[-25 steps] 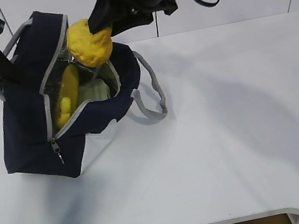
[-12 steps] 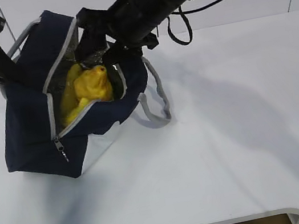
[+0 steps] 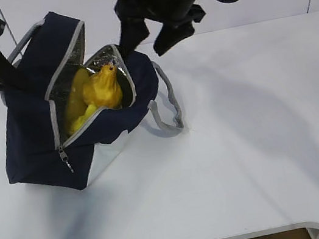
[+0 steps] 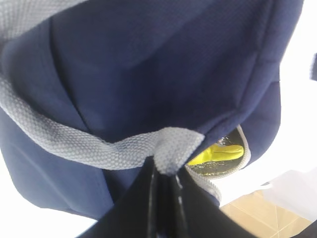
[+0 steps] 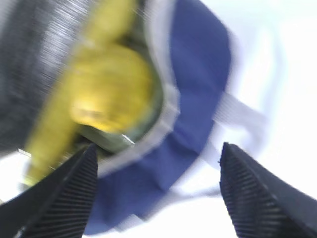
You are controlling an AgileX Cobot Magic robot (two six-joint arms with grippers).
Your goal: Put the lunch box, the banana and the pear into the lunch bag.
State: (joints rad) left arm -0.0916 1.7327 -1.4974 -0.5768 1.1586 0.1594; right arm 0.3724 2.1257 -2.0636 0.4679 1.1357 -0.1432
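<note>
Right gripper (image 3: 150,37), jaws spread wide and empty, hangs above the pear (image 3: 102,87) inside the lunch bag (image 3: 41,146). Left gripper (image 4: 163,171) pinches the grey handle (image 4: 74,144) (holding the mouth open); lift clear vertically to avoid snagging the rim.

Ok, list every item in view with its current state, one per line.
lunch bag: unzipped, mouth open
pear: inside the bag, released
banana: inside the bag, beside the pear
left gripper: shut on the grey handle
right gripper: open, empty, above the bag

End effector (image 4: 163,171) pinching lunch bag (image 4: 148,69) handle (image 4: 89,146)
</note>
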